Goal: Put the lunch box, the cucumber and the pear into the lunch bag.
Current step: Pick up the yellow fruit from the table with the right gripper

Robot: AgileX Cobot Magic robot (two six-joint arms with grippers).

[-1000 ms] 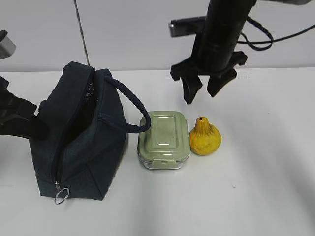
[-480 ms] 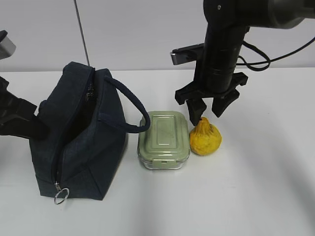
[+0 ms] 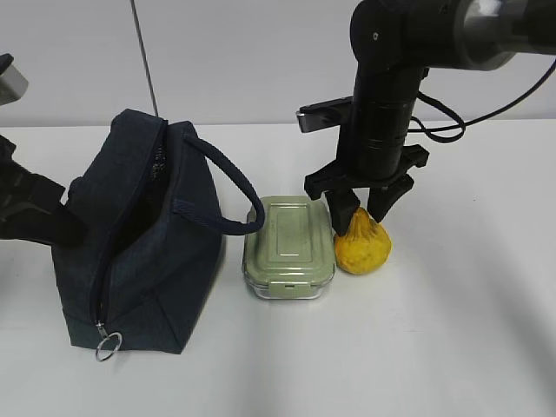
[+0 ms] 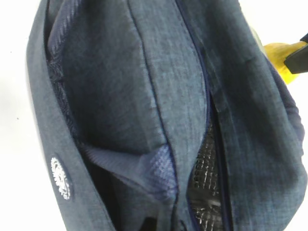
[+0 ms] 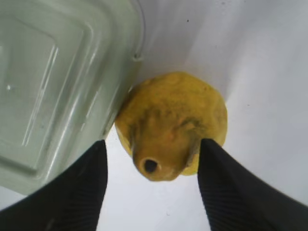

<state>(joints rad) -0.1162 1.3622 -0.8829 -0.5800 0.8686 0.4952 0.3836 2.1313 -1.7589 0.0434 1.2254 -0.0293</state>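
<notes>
Right gripper (image 3: 360,214): fingers spread, set either side of the pear's neck | pear (image 3: 362,244): on the surface, touching lunch box (image 3: 289,247) | left gripper: fingers shut, lunch bag (image 3: 139,243) unzipped.

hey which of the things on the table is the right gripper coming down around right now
The small lumpy yellow-orange pear. The right gripper straddles its narrow neck with jaws open; the sage-green-lidded lunch box sits beside it, outside the jaws.
</notes>
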